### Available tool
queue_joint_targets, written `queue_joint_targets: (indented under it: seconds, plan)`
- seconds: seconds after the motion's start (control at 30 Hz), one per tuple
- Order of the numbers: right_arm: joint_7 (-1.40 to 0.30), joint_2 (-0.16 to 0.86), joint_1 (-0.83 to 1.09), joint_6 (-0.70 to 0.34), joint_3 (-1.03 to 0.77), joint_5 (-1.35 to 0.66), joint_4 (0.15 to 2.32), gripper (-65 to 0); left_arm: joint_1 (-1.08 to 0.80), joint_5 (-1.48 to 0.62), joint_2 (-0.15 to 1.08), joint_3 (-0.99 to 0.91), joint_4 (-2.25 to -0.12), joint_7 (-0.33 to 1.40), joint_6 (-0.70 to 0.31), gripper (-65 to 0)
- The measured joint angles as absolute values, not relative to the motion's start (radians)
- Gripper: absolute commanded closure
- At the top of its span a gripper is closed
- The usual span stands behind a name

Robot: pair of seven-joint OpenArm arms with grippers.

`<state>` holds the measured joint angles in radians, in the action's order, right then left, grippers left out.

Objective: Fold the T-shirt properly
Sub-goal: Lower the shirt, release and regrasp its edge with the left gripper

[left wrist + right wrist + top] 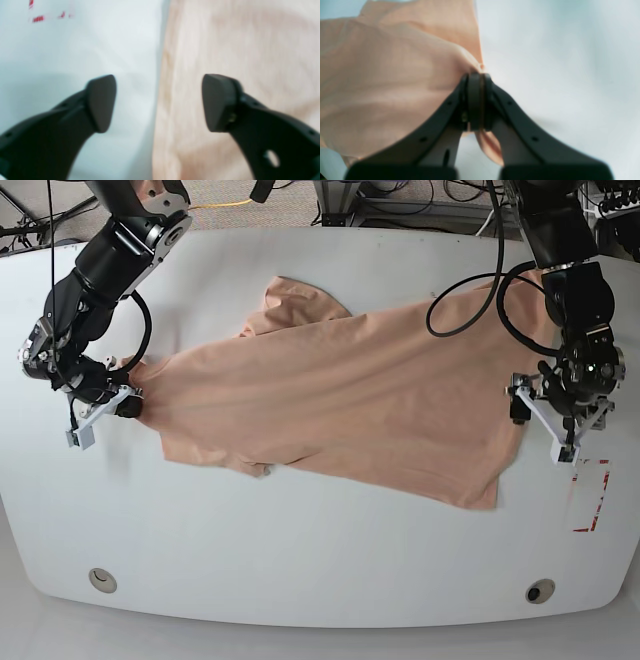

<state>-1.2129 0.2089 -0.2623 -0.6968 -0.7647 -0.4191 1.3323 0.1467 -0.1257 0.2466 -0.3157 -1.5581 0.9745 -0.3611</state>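
The peach T-shirt (pixel 340 390) lies spread across the white table (pixel 300 560), with a sleeve bunched at the top. At its left end my right gripper (pixel 128 402) is shut on the T-shirt's edge. The right wrist view shows the cloth (pixel 382 75) pinched between the closed fingertips of the right gripper (pixel 475 77). At the shirt's right edge my left gripper (pixel 520 405) stands open. In the left wrist view the left gripper (pixel 160 102) straddles the hem, one finger (pixel 101 102) over bare table and the other (pixel 218 102) over the cloth (pixel 237 50).
A red-marked rectangle (pixel 590 495) is on the table just right of the shirt's lower right corner, and its red marks (pixel 37 18) show in the left wrist view. Two round fittings (pixel 100 580) (pixel 540 591) sit near the front edge. Cables run behind the table.
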Motion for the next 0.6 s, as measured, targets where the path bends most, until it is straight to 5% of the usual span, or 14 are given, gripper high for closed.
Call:
queue_joint_targets:
  seconds: [0.6]
  plan:
    - [-1.215,0.204,-0.257,-0.696,-0.765,-0.419,1.334,0.0,0.433,-0.124,0.216,-0.316,-1.000,0.770,-0.357,-59.0]
